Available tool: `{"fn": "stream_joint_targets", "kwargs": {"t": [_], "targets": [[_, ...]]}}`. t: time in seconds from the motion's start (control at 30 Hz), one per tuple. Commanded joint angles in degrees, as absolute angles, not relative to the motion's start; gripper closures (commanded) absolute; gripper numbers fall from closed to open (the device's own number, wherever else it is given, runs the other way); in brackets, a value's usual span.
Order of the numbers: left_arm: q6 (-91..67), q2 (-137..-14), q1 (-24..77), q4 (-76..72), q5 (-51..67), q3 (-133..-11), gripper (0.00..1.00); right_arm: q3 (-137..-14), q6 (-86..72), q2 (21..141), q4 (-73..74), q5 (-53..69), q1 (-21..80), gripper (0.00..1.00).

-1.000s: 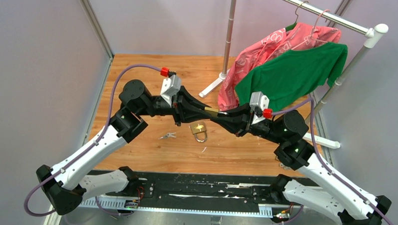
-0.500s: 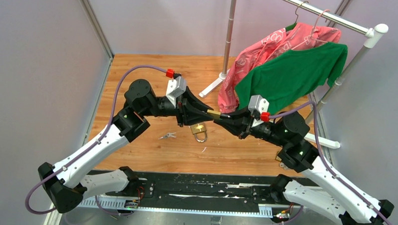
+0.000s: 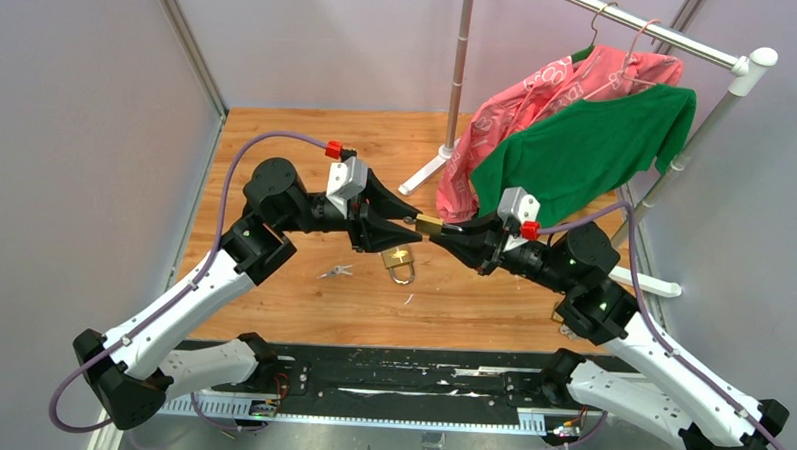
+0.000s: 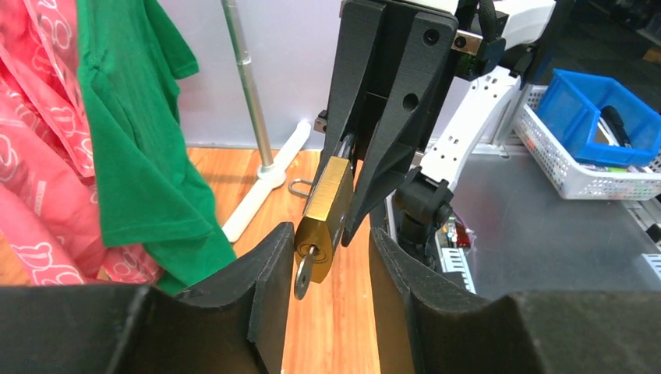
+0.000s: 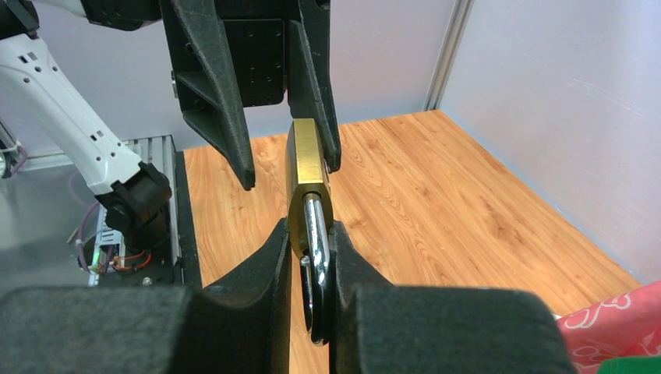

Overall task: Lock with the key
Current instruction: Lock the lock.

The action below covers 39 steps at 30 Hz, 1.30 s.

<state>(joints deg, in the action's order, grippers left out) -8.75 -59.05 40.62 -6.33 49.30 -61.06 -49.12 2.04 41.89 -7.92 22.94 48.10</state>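
The right gripper (image 5: 310,234) is clamped on the steel shackle (image 5: 314,269) of a brass padlock (image 4: 325,204) and holds it in the air above the wooden tabletop (image 3: 301,312), between the two arms. The lock's body points toward the left arm. A key (image 4: 302,271) sits in the keyhole at the bottom end of the body, and its bow sticks out toward the left gripper.

The left gripper (image 4: 331,241) faces that end with its jaws apart, one black finger (image 4: 269,288) on each side of the lock's bottom and the key. The gap is wider than the lock body, so nothing is gripped. The key lies just beside one finger, and whether they touch cannot be told. In the right wrist view, the same finger comes close against the side of the brass body.

Below the held lock, a second padlock (image 3: 399,262) lies flat on the wood. A small bunch of keys (image 3: 337,272) lies near it on the left arm's side.

At the far right stands a clothes rack (image 3: 461,77) carrying a pink patterned garment (image 3: 539,95) and a green T-shirt (image 3: 587,152) on hangers. The left wrist view also shows a blue bin (image 4: 616,109) resting in a white basket (image 4: 569,167) beyond the table.
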Motion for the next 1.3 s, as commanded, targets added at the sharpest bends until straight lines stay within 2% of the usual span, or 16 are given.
{"fn": "stream_joint_targets", "kwargs": {"t": [0.0,0.27,0.3,0.37,0.4,0.5,0.63,0.7,0.73,0.87,0.9,0.93,1.0,1.07,1.13,1.27], "targets": [[-8.3,-58.3,40.8,-9.2,50.3,-60.9,0.61,-50.9,-1.4,42.5,-14.2,23.4,47.5,1.00],[-10.5,-58.3,41.6,-12.9,50.2,-59.3,0.86,-51.7,-9.2,44.5,-16.4,21.5,46.5,1.00],[-10.9,-58.4,41.6,-12.9,50.2,-59.2,0.87,-51.8,-9.8,44.7,-16.4,21.4,46.4,1.00],[-12.3,-58.7,41.6,-12.9,50.2,-59.0,0.74,-51.8,-10.6,45.2,-16.9,21.6,46.1,1.00],[-12.9,-58.9,41.6,-13.0,50.0,-58.9,0.72,-52.0,-11.0,45.4,-17.5,22.0,46.1,1.00],[-15.2,-59.6,41.6,-13.0,48.5,-58.7,0.69,-52.6,-11.7,46.4,-19.0,23.7,46.0,1.00],[-15.2,-59.9,41.6,-13.0,49.3,-59.0,0.73,-53.1,-11.5,46.6,-19.0,24.0,46.0,1.00],[-15.3,-60.0,41.6,-13.0,49.8,-59.0,0.86,-53.0,-11.2,46.5,-19.0,24.0,45.9,1.00],[-15.2,-60.0,41.6,-13.0,49.9,-59.1,0.98,-53.0,-11.2,46.6,-18.9,24.0,45.9,1.00],[-16.0,-59.6,41.6,-13.0,49.1,-59.0,1.00,-53.9,-10.2,46.7,-16.1,23.9,45.6,1.00],[-17.0,-59.6,41.4,-12.9,47.7,-59.1,1.00,-54.6,-9.5,46.6,-14.0,23.6,45.6,0.98],[-17.8,-59.5,41.2,-12.9,47.2,-59.2,1.00,-55.3,-8.5,46.7,-11.5,23.7,45.4,0.87],[-18.2,-59.4,40.9,-12.9,47.1,-59.4,1.00,-56.9,-5.5,46.5,-6.0,25.1,45.1,0.55],[-17.9,-59.0,40.9,-12.9,47.2,-59.5,1.00,-57.3,-3.3,45.9,-2.2,25.0,44.9,0.41],[-18.1,-58.7,40.9,-13.0,47.2,-59.6,1.00,-57.0,-2.0,45.3,-0.4,24.4,44.5,0.36],[-18.7,-58.3,40.4,-14.0,47.7,-59.8,1.00,-57.2,-0.3,44.1,5.3,25.5,42.7,0.38]]}}
